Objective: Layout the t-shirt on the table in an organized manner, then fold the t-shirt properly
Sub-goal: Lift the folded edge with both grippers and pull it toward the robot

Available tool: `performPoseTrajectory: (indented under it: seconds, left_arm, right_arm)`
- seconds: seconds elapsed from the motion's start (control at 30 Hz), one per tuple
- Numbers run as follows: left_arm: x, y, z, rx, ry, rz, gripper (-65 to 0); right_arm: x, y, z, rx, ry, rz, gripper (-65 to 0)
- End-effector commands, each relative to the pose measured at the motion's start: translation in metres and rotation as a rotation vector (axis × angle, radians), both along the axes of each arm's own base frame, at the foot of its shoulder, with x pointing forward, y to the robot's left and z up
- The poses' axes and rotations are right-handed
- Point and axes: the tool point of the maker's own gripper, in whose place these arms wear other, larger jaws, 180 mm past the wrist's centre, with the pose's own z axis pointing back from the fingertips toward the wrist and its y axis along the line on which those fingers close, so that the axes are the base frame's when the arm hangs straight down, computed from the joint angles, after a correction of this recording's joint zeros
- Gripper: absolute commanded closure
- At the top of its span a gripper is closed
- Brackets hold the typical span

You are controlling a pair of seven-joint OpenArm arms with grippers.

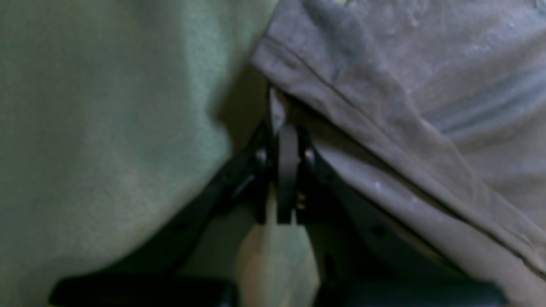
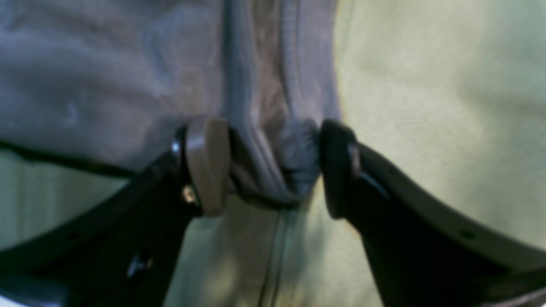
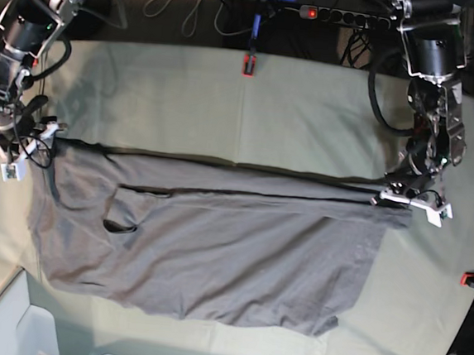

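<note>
T-shirt (image 3: 214, 250) was soft grey cotton, light and limp; judged it would sag, stretch and drag along the cloth rather than hold shape, and would not slip much out of a pinch. It lay spread across the middle of the worktop (image 3: 308, 126), long axis running 9 to 3 o'clock in the base view, far edge pulled into a fairly taut line between the two arms, near edge loose and wavy toward 6 o'clock. Best hold points looked like the hemmed corners and seams, where the cloth is doubled.

Left pincer (image 1: 286, 140) sat at the shirt's 3 o'clock corner in the base view, clamped on a thin bit of hem, pads almost touching. Left arm reached down from 1 o'clock, wrist low over the cloth.

Right pincer (image 2: 273, 166) was at the 9 o'clock corner, jaws standing wide with a bunched fold of hem between them; contact with either pad could not be told from the blur. Right arm came down from 11 o'clock, wrist close to the worktop.
</note>
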Motion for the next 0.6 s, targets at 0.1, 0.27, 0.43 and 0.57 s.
performPoseTrajectory:
  seconds: [0.1,0.27,0.43,0.57]
  left_arm:
    - [0.012,0.009,0.016,0.03,-0.043,0.0,-0.1]
    - [0.011,0.011,0.016,0.032,-0.041,0.008,-0.1]
    - [0.024,0.018,0.06,0.094,-0.151,-0.012,-0.1]
    - [0.046,0.018,0.109,0.135,-0.275,-0.023,-0.1]
  right_arm:
    - [-0.005,-0.003,-0.008,0.001,0.045,-0.001,-13.3]
    - [-0.009,-0.008,-0.005,-0.015,0.039,-0.006,0.0]
    - [0.015,-0.025,0.047,-0.127,-0.088,0.006,0.0]
    - [0.036,-0.036,0.103,-0.213,-0.221,-0.003,0.0]
